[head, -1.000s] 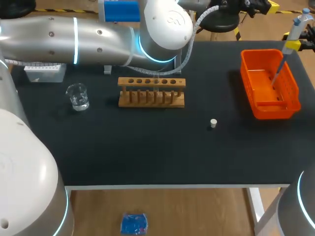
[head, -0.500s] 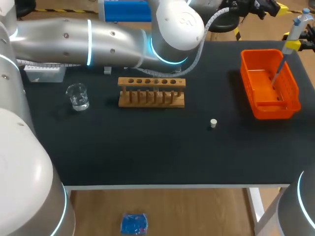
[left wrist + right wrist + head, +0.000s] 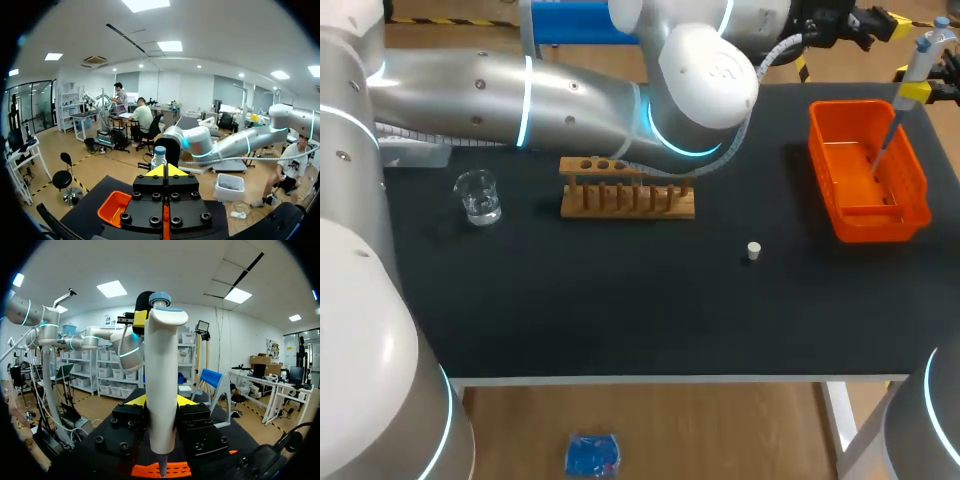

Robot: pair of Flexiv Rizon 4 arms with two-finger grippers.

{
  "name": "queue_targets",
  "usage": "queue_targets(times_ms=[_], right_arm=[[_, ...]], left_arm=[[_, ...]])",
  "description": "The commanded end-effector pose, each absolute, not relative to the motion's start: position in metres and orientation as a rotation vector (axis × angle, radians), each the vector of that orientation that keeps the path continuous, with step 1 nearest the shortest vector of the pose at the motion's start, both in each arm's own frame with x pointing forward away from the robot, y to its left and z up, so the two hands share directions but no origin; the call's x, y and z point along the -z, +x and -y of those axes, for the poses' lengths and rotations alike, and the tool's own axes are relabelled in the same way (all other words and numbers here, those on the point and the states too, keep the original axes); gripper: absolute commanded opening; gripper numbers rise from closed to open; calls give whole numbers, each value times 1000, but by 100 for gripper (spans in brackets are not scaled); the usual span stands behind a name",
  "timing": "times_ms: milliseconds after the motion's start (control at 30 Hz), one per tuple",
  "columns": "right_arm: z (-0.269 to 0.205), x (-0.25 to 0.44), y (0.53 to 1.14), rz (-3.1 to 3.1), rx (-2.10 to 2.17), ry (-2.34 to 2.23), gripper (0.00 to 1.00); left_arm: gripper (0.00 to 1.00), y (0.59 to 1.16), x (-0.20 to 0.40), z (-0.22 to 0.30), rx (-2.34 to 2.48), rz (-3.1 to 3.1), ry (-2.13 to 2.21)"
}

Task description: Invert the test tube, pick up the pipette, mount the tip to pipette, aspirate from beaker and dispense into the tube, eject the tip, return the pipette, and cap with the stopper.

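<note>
Beaker (image 3: pixel 477 195) at table's left, near wooden rack (image 3: pixel 627 190). Stopper (image 3: pixel 753 250) alone on mat, right of rack. Left gripper (image 3: pixel 166 170) raised by table's far edge, tips pressed together, holding nothing. Orange basket (image 3: pixel 868 170) at right. Above it, right gripper (image 3: pixel 160 401) clamps pipette (image 3: pixel 162 365) upright, nozzle down.
</note>
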State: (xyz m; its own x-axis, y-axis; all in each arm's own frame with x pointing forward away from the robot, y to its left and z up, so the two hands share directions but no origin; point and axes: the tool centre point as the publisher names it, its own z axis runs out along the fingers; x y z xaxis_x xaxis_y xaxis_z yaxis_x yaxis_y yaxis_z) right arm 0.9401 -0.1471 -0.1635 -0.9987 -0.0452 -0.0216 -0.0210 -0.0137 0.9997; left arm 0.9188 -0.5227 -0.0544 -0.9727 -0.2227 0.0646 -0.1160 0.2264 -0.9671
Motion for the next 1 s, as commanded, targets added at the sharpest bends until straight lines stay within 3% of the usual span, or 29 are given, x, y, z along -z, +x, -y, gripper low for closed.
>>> queue_targets(times_ms=[33,1000], right_arm=[[149,164,942,2192,2221,81,0],[149,164,942,2192,2221,81,0]], left_arm=[[0,918,59,532,1896,-2354,-343],[0,943,59,544,1858,-2347,-241]])
